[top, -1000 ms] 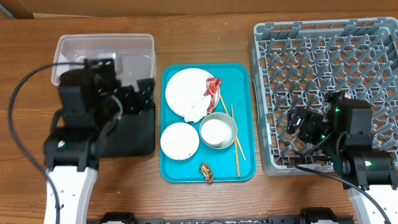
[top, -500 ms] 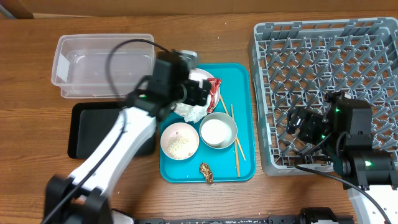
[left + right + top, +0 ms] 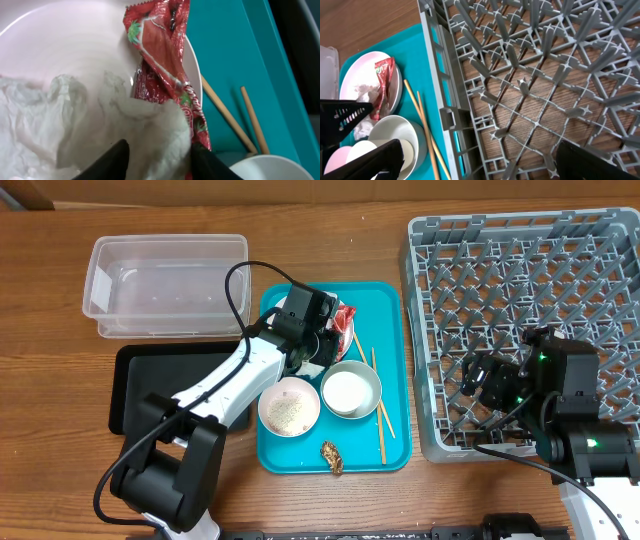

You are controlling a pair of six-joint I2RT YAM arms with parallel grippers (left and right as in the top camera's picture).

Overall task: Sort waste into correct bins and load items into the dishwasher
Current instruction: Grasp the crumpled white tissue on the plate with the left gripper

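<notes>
Since a second ago, left fingers (image 3: 112, 157) have swung from the black tray (image 3: 165, 385) to the plate (image 3: 75, 50), straddling the napkin (image 3: 165, 135) beside the red wrapper (image 3: 160, 50), pinch not yet confirmable; right fingers (image 3: 375, 160) spread wide over the empty dish rack (image 3: 520, 280); clear tub (image 3: 165, 285) also empty, so nothing sorted or loaded.

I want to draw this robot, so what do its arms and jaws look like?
The left arm has a smooth white section between chunky black joints, and a thin black cable loops from it. The right arm is mostly black blocks with tiny green lights, black wires and a white part. Both have black jaws.
</notes>
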